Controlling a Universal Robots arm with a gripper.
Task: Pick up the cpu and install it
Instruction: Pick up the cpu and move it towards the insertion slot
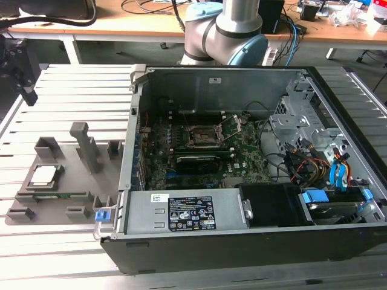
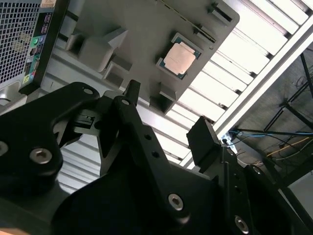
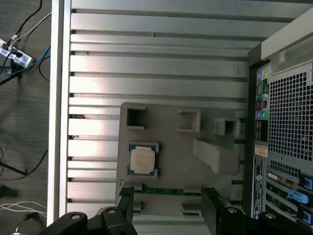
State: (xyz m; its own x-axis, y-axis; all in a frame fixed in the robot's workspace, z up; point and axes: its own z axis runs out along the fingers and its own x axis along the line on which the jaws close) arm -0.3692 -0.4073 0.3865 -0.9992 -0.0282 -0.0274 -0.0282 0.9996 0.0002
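The slatted table (image 1: pixel 78 90) carried an open case (image 1: pixel 242 241) on the exterior view's right, with its motherboard (image 1: pixel 242 163) exposed. Nothing sat in the socket (image 1: pixel 204 136). Just beside the case, on the exterior view's left, a grey tray (image 1: pixel 75 184) lay flat on the slats. The gripper (image 3: pixel 168 205) hung above the tray's edge. Its fingers (image 3: pixel 126 201) were spread wide with nothing between them, and in the first wrist view their bases were cut off by the frame. The cpu (image 3: pixel 143 159) sat in a square recess of the tray, pale top up. It lay under and a little ahead of the fingertips, apart from both, and in the second wrist view it (image 2: pixel 179 58) showed beyond the finger ends. A thin green strip (image 3: pixel 166 190) lay in a slot along the tray's edge near the fingers, partly hidden by them.
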